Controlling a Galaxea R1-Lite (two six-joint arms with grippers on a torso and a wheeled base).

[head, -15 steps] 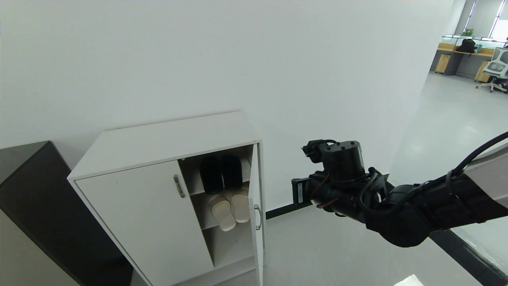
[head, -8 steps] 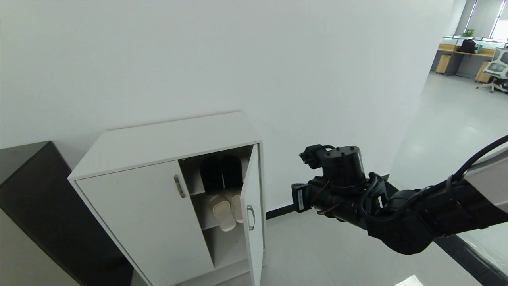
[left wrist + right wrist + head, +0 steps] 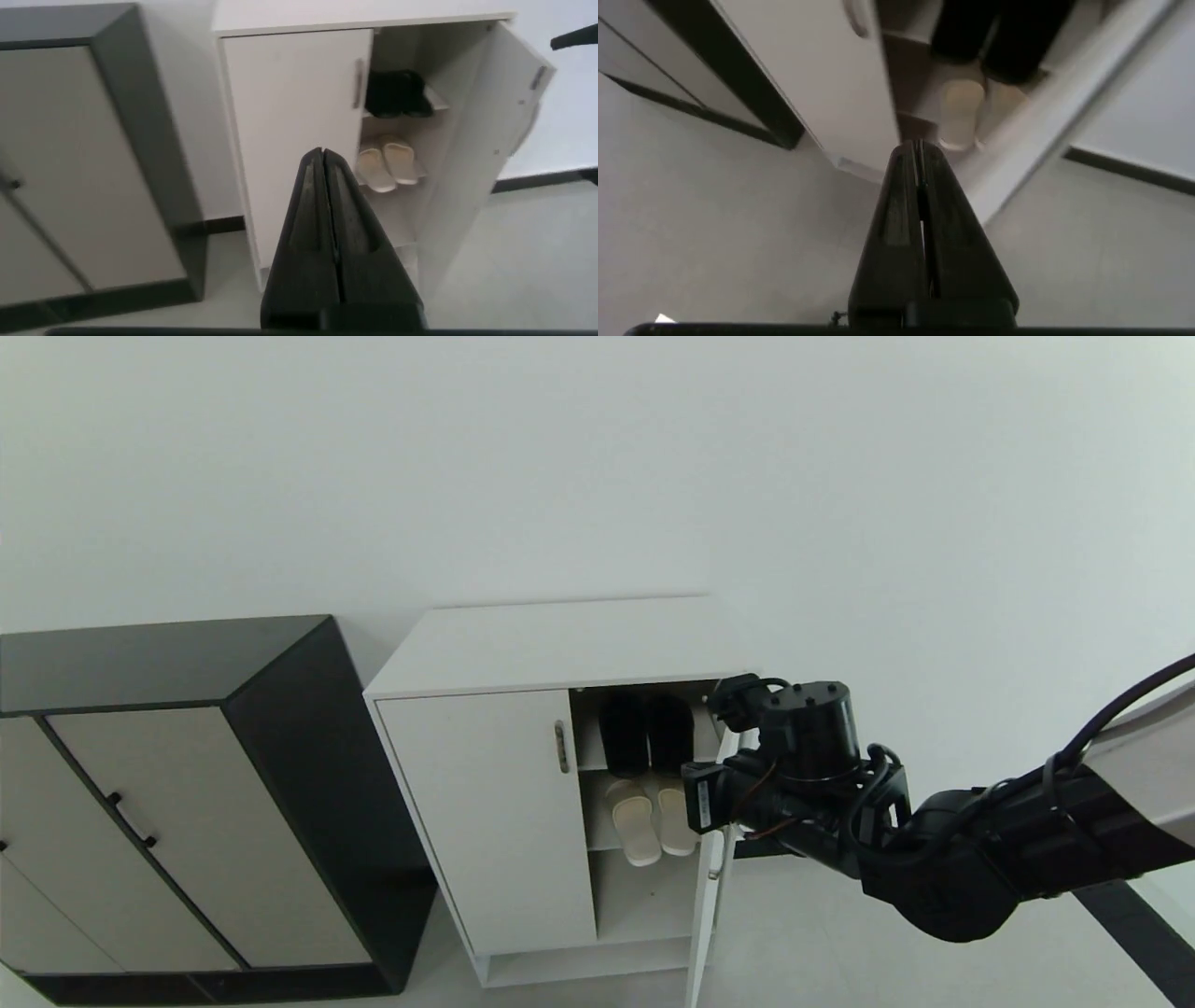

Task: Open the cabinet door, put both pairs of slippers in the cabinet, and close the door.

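1. Right gripper: jaws clenched on nothing, aimed at the open side of the white cabinet; open right door near the jaws, contact impossible to tell.
2. Left gripper: jaws clenched, empty; well apart from the cabinet, facing the closed left door.
3. Beyond both pairs of jaws, inside the cabinet: black slippers on the upper shelf; beige slippers side by side on the shelf below, ends past its edge.
4. Left of the jaws, just beside the white cabinet: black cabinet.
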